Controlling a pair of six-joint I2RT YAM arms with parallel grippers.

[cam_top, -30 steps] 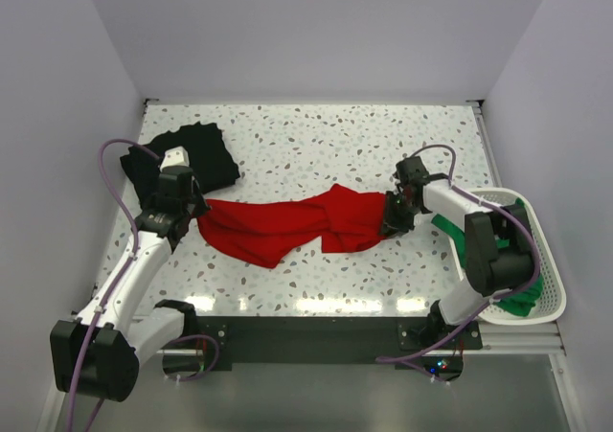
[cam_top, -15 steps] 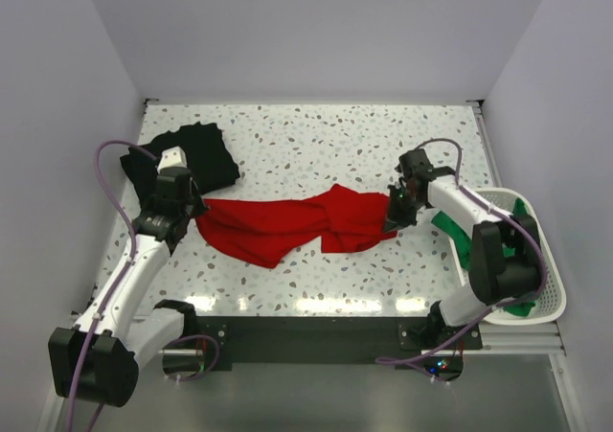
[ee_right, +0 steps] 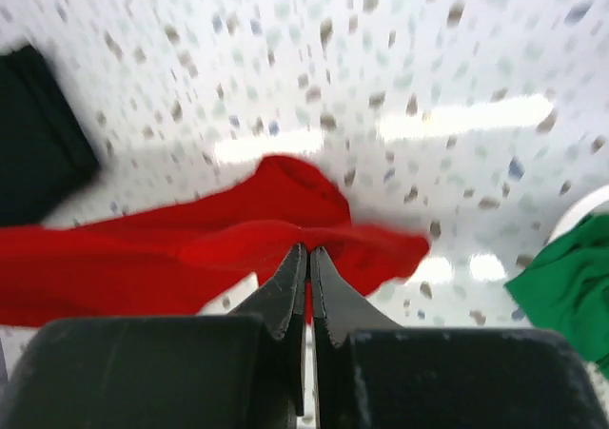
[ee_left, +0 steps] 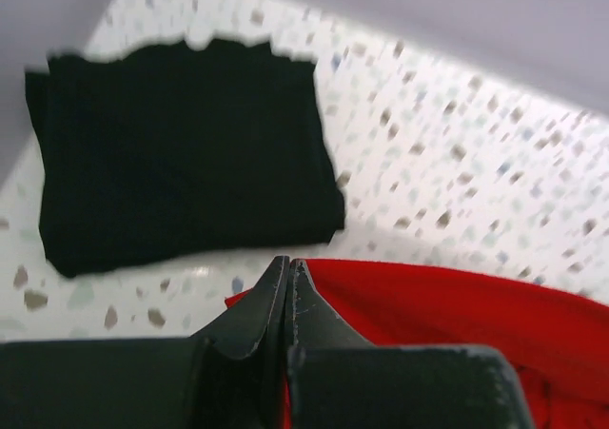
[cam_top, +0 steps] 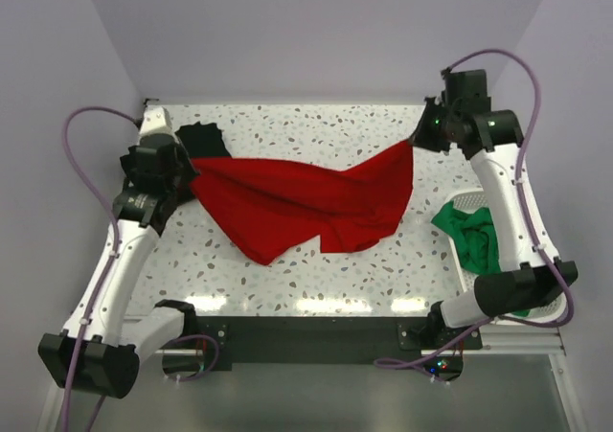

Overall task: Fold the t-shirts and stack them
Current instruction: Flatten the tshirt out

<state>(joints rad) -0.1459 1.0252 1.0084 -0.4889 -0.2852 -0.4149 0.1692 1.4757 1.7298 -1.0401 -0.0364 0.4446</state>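
Cloth spans the gap between the two grippers, and the next move turns on that span. At the left end, the left gripper (cam_top: 180, 171) has its fingers pressed together on one corner of the red t-shirt (cam_top: 306, 197). The folded black t-shirt (cam_top: 203, 137) lies flat on the table (cam_top: 316, 125) just beyond and below those fingertips. The red t-shirt's long axis runs rightward, away from the left fingers and straight toward the right ones. Its upper edge is drawn fairly taut, while its lower part sags to the near side and seems to rest on the speckled top. The right gripper (cam_top: 426, 133) pinches the opposite corner, fingers closed on the cloth, up near the far wall. Neither arm is nearer; each holds an end. The green t-shirt (cam_top: 474, 242) lies on the near side of the right fingers, bunched in the white basket (cam_top: 544, 307), well apart from the red one. The table looks hard and smooth, and I judge the bare stretch under and beyond the span is enough to lay the shirt flat.
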